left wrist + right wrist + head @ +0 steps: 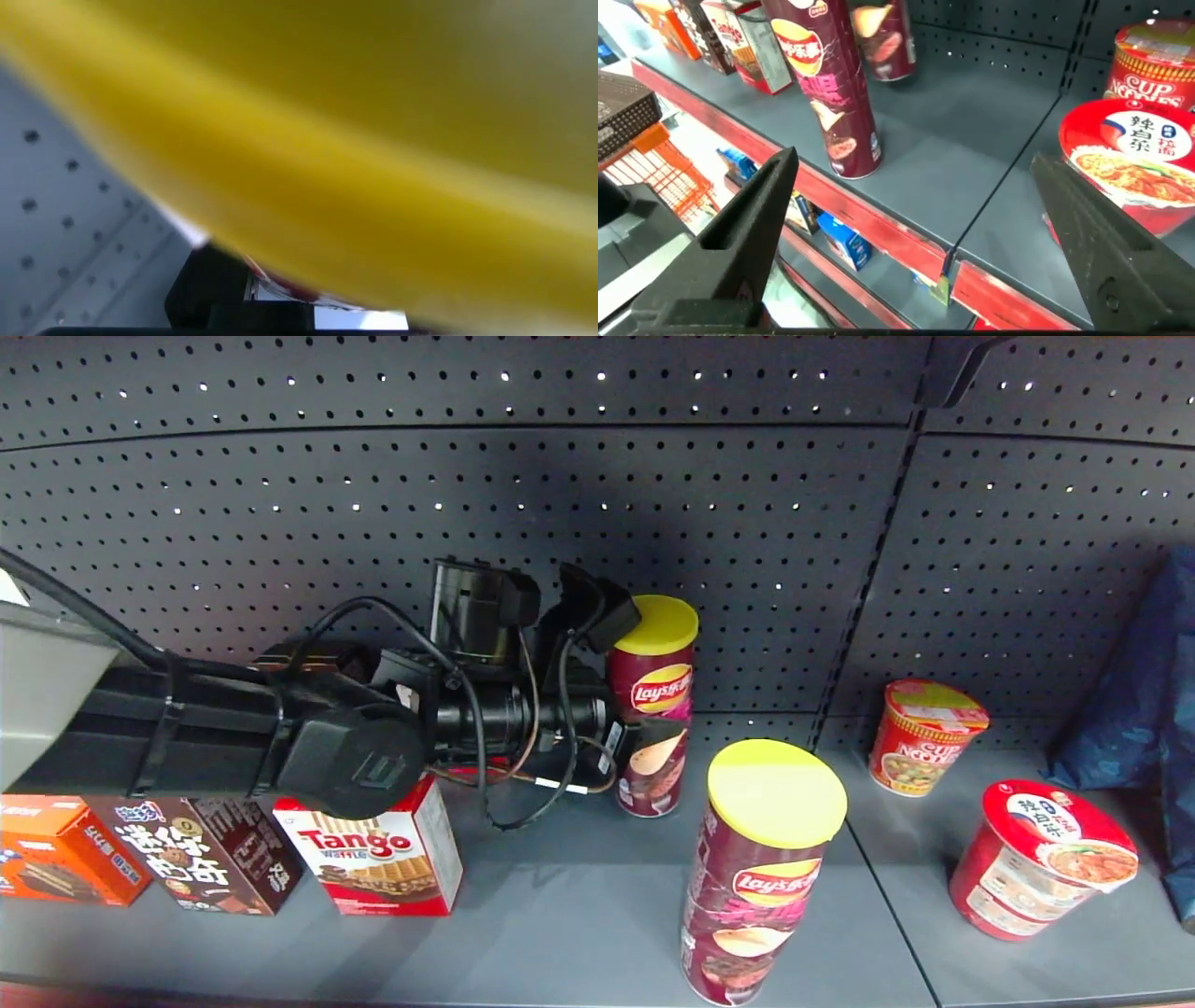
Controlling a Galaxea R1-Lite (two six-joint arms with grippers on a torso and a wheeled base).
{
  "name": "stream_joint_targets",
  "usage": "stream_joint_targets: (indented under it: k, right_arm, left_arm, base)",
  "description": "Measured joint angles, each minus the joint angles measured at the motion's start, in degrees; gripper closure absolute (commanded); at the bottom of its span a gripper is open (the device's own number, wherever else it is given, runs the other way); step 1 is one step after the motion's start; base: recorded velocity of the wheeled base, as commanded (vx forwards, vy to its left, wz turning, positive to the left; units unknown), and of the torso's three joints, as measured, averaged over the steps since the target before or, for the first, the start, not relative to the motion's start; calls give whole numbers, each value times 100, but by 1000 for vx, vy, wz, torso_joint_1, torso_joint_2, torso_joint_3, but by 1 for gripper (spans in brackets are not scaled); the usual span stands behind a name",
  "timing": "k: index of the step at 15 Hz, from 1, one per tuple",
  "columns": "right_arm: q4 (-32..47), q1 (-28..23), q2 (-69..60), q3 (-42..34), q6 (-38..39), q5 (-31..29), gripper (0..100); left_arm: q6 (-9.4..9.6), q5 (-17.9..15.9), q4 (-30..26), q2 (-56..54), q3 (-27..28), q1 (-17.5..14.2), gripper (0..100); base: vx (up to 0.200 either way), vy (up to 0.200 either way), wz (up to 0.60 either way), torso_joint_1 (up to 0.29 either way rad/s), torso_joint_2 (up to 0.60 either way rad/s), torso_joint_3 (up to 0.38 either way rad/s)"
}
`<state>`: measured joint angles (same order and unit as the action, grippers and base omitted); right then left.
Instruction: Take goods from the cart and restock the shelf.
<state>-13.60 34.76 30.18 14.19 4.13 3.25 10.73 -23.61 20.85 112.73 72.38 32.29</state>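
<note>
A maroon chips can [656, 695] with a yellow lid stands upright at the back of the grey shelf [560, 915], against the pegboard. My left gripper [627, 677] reaches in from the left and is shut on this can, one finger by the lid and one across its front. The yellow lid [374, 140] sits right against the left wrist camera. A second, identical chips can [758, 877] [831, 93] stands near the shelf's front edge. My right gripper [915, 163] hangs open in front of the shelf edge, nothing between its fingers.
A wafer box [383, 859], a chocolate box [201, 863] and an orange box [56, 859] line the shelf's left. Two cup noodles [924, 737] [1041, 859] stand on the right, beside a blue bag [1139, 700]. An orange basket [645, 168] lies below the shelf.
</note>
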Motion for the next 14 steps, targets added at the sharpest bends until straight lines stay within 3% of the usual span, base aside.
stream_joint_targets:
  k: [5, 14]
  right_arm:
    - [0, -13, -43, 24, 0, -11, 0]
    - [1, -6, -45, -30, 0, -6, 0]
  left_arm:
    - [-13, -110, -77, 631, 789, -32, 100]
    - [7, -213, -319, 800, 869, -171, 100]
  base:
    - [0, 0, 0, 0, 0, 0]
    - [0, 0, 0, 0, 0, 0]
